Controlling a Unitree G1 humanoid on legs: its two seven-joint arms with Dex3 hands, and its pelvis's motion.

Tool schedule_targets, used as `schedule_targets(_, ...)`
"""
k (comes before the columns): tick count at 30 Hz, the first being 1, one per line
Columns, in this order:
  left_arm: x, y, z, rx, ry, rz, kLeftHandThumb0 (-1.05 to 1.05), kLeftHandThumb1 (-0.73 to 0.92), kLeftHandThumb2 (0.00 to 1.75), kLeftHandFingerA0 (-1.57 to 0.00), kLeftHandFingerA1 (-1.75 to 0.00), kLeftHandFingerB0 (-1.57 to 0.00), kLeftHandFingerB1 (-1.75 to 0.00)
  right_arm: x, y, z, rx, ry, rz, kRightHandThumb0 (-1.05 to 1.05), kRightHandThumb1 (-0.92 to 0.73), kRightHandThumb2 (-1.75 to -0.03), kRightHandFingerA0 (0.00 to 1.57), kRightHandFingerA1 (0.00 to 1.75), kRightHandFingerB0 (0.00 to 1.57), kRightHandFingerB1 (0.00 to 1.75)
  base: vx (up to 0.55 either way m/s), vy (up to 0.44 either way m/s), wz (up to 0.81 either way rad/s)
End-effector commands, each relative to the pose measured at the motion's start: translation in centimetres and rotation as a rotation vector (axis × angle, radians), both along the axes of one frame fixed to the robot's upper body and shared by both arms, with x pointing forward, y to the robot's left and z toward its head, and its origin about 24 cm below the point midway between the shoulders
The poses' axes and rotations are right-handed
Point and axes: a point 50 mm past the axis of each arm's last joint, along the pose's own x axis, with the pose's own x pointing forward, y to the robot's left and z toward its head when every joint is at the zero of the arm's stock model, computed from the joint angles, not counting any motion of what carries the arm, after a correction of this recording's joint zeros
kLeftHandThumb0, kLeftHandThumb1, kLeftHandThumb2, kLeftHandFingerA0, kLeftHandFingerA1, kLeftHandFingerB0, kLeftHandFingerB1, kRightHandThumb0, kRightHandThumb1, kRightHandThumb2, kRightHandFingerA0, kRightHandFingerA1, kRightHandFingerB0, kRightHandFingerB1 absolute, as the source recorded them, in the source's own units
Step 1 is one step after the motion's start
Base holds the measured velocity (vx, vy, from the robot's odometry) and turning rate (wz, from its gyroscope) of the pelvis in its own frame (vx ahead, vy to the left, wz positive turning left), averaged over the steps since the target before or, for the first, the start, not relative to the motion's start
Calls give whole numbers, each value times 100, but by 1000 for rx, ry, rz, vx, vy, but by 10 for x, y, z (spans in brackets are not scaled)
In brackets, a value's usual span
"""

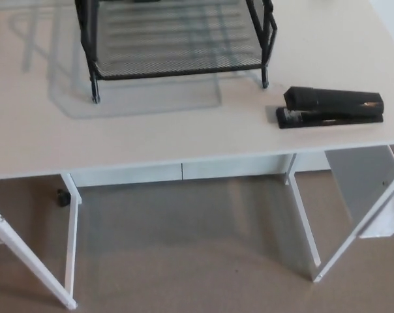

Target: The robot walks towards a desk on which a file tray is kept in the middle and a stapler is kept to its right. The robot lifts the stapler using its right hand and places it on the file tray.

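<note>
A black stapler lies flat on the white desk, near the right front edge. To its left stands a black wire-mesh file tray on thin legs, cut off by the picture's top edge. A small gap separates the stapler from the tray's right front leg. Neither of my hands shows in the head view.
The desk's front edge runs across the middle of the picture. Below it are white desk legs and a beige carpet floor. A white panel hangs under the desk's right end. A small dark object sits by the left leg.
</note>
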Motion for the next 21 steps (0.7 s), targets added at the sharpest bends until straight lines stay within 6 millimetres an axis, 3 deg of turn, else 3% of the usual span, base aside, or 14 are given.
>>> schedule_targets(1,-2,5,5,-20,-15,-1,-86,37,115,-87,-125,-78,-114,-5,0,1,7,-7,2,-81,-57,-95,6,37,0,20,79,-118,7)
schedule_targets(2,-2,5,4,-16,-10,-2,-85,34,115,-58,-104,-54,-96,-5,0,0,3,-8,-15,-69,-74,-66,6,37,0,19,84,-146,7)
schedule_targets(3,-2,5,4,-4,-2,-9,-91,38,108,-103,-157,-74,-126,-5,-1,-1,-7,2,-19,-70,-75,-65,8,38,0,19,80,-146,7)
schedule_targets(4,-2,4,4,6,5,-12,-84,42,106,-76,-149,-64,-125,-4,-1,-1,-11,0,-22,-67,-75,-63,9,38,0,21,-1,-211,5)
schedule_targets(6,-2,4,3,24,18,-16,-88,39,113,-89,-125,-70,-108,-4,-1,0,-24,20,3,-68,-66,-78,7,40,0,12,115,-296,7)
schedule_targets(7,-1,4,4,0,1,-15,-85,39,114,-65,-119,-64,-108,-5,0,-3,2,-8,-46,-67,-75,-63,10,41,0,21,116,-370,15)
schedule_targets(8,-2,4,4,-7,-9,4,-73,43,122,-36,-88,-36,-83,-5,0,-4,-1,5,-40,-74,-58,-93,9,47,0,23,55,-256,-1)
schedule_targets(9,-2,4,4,-3,-7,4,-85,41,111,-58,-125,-64,-117,-4,0,-4,5,7,-40,-66,-67,-79,5,40,0,9,33,-120,-5)
schedule_targets(11,-1,5,4,9,9,-18,-85,41,110,-71,-128,-55,-113,-4,0,-2,11,-7,-24,-65,-67,-81,4,40,0,9,22,-45,0)
schedule_targets(14,-2,5,4,1,5,-2,-74,43,122,-45,-93,-24,-78,-3,2,2,-19,-13,25,-66,-77,-64,12,44,0,12,9,13,-3)
schedule_targets(15,-4,5,3,-2,-9,40,-84,39,113,-45,-95,-37,-86,-4,3,1,-20,-17,19,-64,-65,-80,10,45,0,9,25,64,-8)
schedule_targets(16,-3,5,3,4,-5,32,-66,41,118,-150,-151,-113,-128,-3,2,2,-20,7,19,-76,-61,-95,13,53,0,20,11,85,-9)
schedule_targets(19,-3,6,4,17,9,-3,-87,36,117,-63,-105,-49,-92,-4,2,2,-10,12,31,-76,-62,-95,13,52,0,17,50,151,-6)
schedule_targets(21,-3,6,4,19,2,5,-95,41,119,-113,-137,-94,-121,-5,3,0,26,-48,-21,-65,-74,-62,17,46,0,13,168,212,6)
